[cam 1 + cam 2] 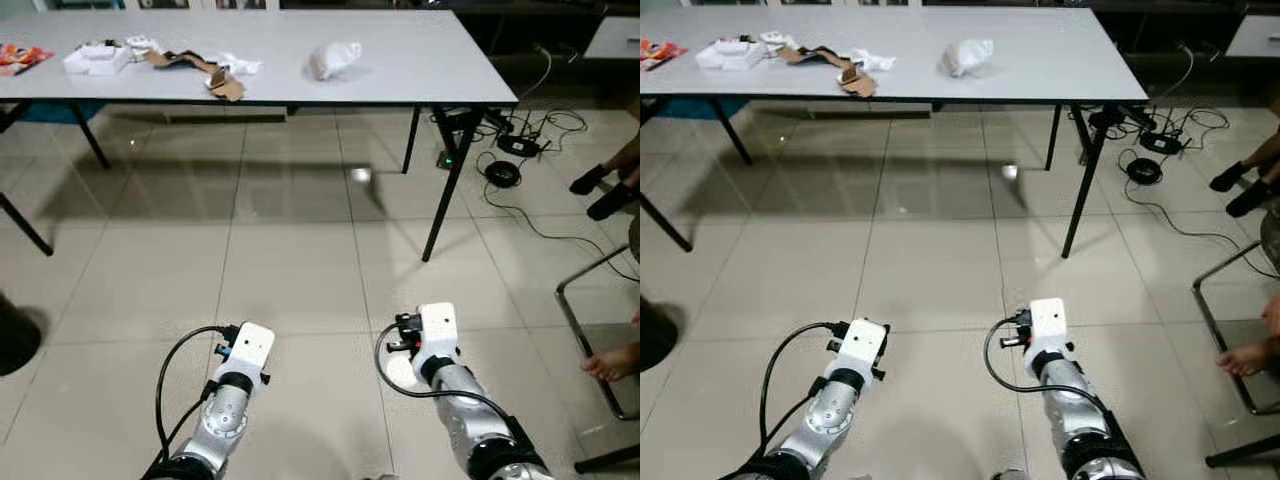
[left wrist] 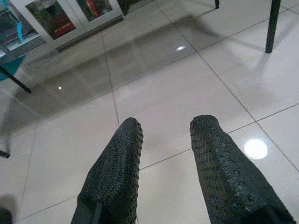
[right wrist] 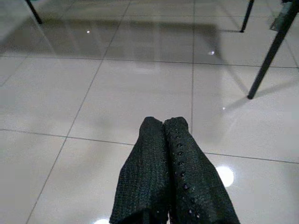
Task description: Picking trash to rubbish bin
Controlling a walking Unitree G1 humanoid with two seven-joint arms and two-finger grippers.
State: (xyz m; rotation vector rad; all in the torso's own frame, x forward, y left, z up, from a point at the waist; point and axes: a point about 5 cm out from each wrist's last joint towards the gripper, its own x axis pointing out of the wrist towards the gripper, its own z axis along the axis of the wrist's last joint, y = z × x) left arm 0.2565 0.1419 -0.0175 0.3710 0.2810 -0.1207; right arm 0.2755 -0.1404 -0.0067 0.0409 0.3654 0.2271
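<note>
Trash lies on a long grey table [image 1: 420, 70] ahead of me: a crumpled white bag [image 1: 333, 58], brown cardboard scraps [image 1: 200, 70], white tissue [image 1: 240, 66], a white box [image 1: 97, 60] and an orange wrapper [image 1: 20, 57] at the far left. Both arms reach forward low over the tiled floor, well short of the table. In the left wrist view my left gripper [image 2: 166, 128] is open with bare floor between its fingers. My right gripper [image 3: 163, 122] is shut with nothing in it.
Black table legs [image 1: 445, 190] stand between me and the right end of the table. Cables and a power brick [image 1: 505, 170] lie on the floor at right. A person's feet [image 1: 600, 190] and hand [image 1: 610, 362] show beside a chair frame [image 1: 585, 320]. A dark shape [image 1: 15, 335] sits at the left edge.
</note>
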